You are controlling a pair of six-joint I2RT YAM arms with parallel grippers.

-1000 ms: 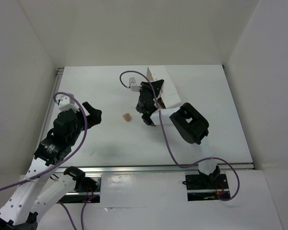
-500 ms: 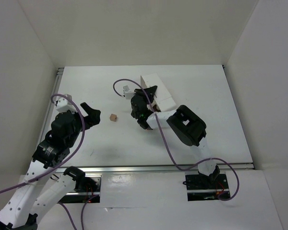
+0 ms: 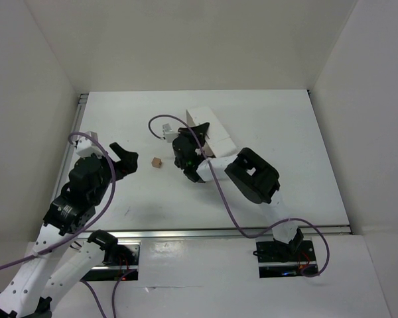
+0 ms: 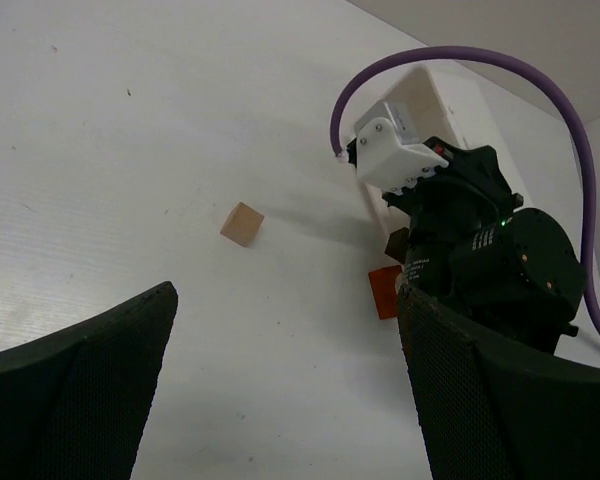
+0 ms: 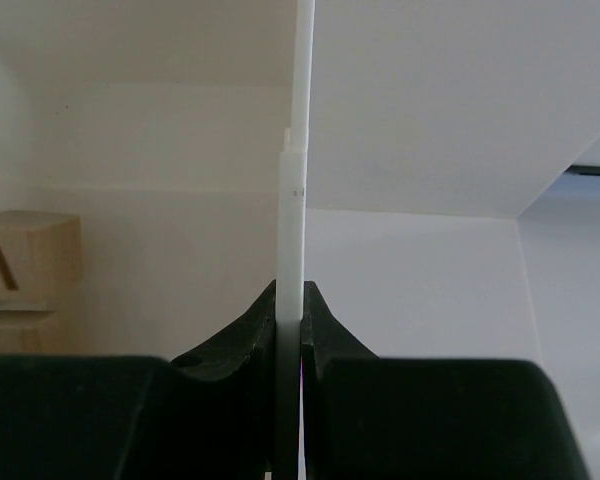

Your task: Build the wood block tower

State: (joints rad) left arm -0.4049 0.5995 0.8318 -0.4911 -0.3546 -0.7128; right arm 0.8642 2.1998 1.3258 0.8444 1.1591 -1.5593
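My right gripper (image 3: 198,134) is shut on the thin wall of the white tray (image 3: 213,126), which stands tilted; the wall (image 5: 302,150) runs straight up between the jaws of this gripper (image 5: 289,305). A pale tan cube (image 5: 30,258) with a dark mark sits inside the tray. Another tan cube (image 3: 157,161) lies alone on the table, seen too as a cube (image 4: 242,223) in the left wrist view. An orange-red block (image 4: 383,291) and a dark brown piece (image 4: 396,243) lie under the right wrist. My left gripper (image 3: 126,156) hovers open left of the cube, nothing between its fingers (image 4: 100,370).
White walls close the table on the left, back and right. The right arm's purple cable (image 4: 460,60) loops over the tray. A metal rail (image 3: 212,232) runs along the near edge.
The right gripper has carried the tilted tray leftwards. The loose tan cube now lies further left. My left arm has stayed in place, still open.
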